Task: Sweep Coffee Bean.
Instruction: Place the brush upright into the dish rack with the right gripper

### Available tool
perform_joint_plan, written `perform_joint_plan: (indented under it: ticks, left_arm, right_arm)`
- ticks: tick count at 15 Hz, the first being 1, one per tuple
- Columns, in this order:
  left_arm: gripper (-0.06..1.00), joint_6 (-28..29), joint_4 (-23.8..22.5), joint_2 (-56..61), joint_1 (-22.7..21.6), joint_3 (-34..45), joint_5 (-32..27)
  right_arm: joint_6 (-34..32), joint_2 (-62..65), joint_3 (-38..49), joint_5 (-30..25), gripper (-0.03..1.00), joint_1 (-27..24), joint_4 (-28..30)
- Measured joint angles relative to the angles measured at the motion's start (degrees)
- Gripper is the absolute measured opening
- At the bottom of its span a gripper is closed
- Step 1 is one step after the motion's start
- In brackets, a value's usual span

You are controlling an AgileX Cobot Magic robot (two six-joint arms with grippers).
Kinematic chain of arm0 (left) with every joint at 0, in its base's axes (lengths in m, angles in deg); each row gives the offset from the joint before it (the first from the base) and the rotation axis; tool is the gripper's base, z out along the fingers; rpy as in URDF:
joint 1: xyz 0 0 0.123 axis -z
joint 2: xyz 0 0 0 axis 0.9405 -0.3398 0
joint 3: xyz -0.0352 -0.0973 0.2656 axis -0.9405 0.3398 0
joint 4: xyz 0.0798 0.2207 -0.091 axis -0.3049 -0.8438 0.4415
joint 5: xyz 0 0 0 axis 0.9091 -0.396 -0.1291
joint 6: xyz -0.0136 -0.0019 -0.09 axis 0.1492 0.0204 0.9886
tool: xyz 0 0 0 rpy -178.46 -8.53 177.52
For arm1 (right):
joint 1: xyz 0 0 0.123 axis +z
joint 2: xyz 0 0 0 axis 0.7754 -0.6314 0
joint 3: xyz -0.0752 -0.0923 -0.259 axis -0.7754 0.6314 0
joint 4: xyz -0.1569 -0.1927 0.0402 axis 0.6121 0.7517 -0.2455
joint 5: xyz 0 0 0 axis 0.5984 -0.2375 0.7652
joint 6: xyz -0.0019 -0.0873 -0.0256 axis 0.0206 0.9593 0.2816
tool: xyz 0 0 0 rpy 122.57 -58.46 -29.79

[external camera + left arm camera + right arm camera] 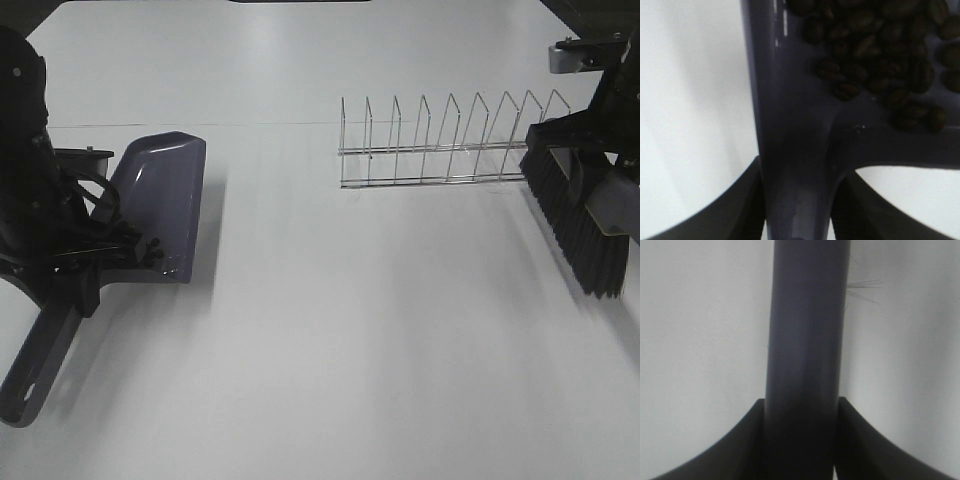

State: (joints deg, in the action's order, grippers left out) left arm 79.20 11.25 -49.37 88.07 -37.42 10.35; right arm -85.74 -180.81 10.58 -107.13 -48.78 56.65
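Closest to the left wrist camera, the dustpan (795, 165) showed its smooth, glossy purple-grey plastic handle. The left gripper (797, 210) was clamped on it, with one dark curved finger (735, 210) pressed against each side and no gap to be seen. Just past the handle's root, the coffee beans (880, 60) lay heaped inside the pan. They were a few dozen small dark brown ovals, each creased down the middle, crowded against the pan's back wall and corner.

From the high camera, the pan sat at the left of the white table (350, 350), its flat handle running toward the near edge and ending in a hanging hole. It cast a soft shadow to its right. Whether its lip touched the surface could not be told.

Well apart, at the far right, the right gripper (802, 440) was closed on the brush (575, 225). Its fingers hugged both sides of a round, matte dark handle, and a few stray hairs stuck out beside it. The brush's dense black bristles hung in a long straight row angled toward the table. Just beside the brush head, a thin wire rack (440, 150) of upright loops stood on the tabletop, its right end near the bristles.
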Motion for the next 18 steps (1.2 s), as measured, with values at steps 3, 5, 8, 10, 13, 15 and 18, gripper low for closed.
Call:
perform_joint_plan:
  ticks: [3,5,8,10,13,15,18]
  left_arm:
    - [0.34,0.0,0.0,0.0,0.0,0.0,1.0]
    - [0.34,0.1,0.0,0.0,0.0,0.0,1.1]
    - [0.34,0.1,0.0,0.0,0.0,0.0,1.2]
    - [0.34,0.1,0.1,0.0,0.0,0.0,1.2]
    - [0.34,0.1,0.1,0.0,0.0,0.0,1.2]
    - [0.34,0.1,0.1,0.0,0.0,0.0,1.2]
    - [0.34,0.1,0.1,0.0,0.0,0.0,1.2]
  right_arm:
    - [0.6,-6.1,-6.2,-2.1,0.31,0.0,0.3]
    - [0.7,-8.5,-9.4,-2.2,0.31,0.0,0.4]
    - [1.1,-12.4,-15.0,-2.2,0.31,0.0,2.5]
    - [1.4,-14.6,-17.8,-2.7,0.31,0.0,2.8]
    - [1.4,-18.9,-24.2,-2.9,0.31,0.0,3.3]
    - [1.4,-23.1,-30.0,-3.4,0.31,-0.1,3.3]
    - [-0.5,-25.7,-33.5,-3.7,0.31,-0.1,3.4]
